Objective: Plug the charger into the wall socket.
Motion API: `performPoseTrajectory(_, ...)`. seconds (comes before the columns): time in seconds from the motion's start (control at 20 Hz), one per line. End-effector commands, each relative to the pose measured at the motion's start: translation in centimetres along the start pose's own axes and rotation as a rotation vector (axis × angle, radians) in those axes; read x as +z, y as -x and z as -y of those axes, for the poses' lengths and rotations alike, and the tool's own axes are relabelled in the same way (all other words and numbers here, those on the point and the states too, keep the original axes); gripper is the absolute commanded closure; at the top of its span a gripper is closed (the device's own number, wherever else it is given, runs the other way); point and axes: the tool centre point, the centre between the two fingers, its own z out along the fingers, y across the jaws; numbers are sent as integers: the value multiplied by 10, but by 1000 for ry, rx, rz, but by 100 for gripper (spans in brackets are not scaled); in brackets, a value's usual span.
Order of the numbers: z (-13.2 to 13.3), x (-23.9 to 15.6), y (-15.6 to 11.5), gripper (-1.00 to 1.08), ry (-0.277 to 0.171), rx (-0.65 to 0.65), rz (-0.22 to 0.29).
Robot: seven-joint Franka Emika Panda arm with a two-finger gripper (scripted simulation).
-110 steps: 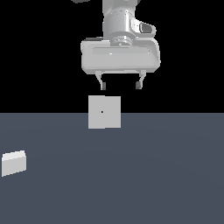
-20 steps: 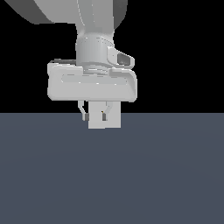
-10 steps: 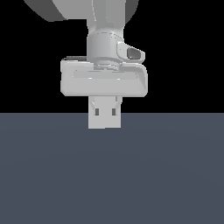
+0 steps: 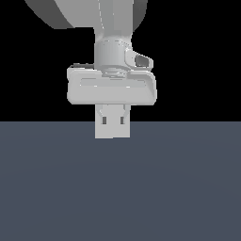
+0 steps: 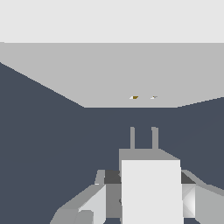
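My gripper [image 4: 113,121] hangs right in front of the wall socket [image 4: 112,133], a light-grey square plate standing upright on the floor, and covers its upper part. In the wrist view the gripper [image 5: 148,177] is shut on the charger [image 5: 151,192], a white block with two thin prongs [image 5: 132,138] pointing at the wall socket [image 5: 109,74]. The two small socket holes [image 5: 134,97] lie just ahead of the prongs, with a gap between them. In the exterior view the charger cannot be told apart from the plate behind it.
A dark blue-grey floor [image 4: 120,188] spreads under the gripper and the plate. The background behind is black. Nothing else shows in either view.
The charger, earlier lying on the floor at the exterior view's left, is now in my gripper. Over the last second the gripper has shifted to the exterior view's right, in line with the socket.
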Motion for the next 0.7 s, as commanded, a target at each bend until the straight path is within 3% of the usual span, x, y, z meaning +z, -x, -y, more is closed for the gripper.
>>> performPoseTrajectory(0.0, 0, 1, -9, 108, 0, 0, 0)
performPoseTrajectory(0.65, 0, 3, -36, 108, 0, 1, 0)
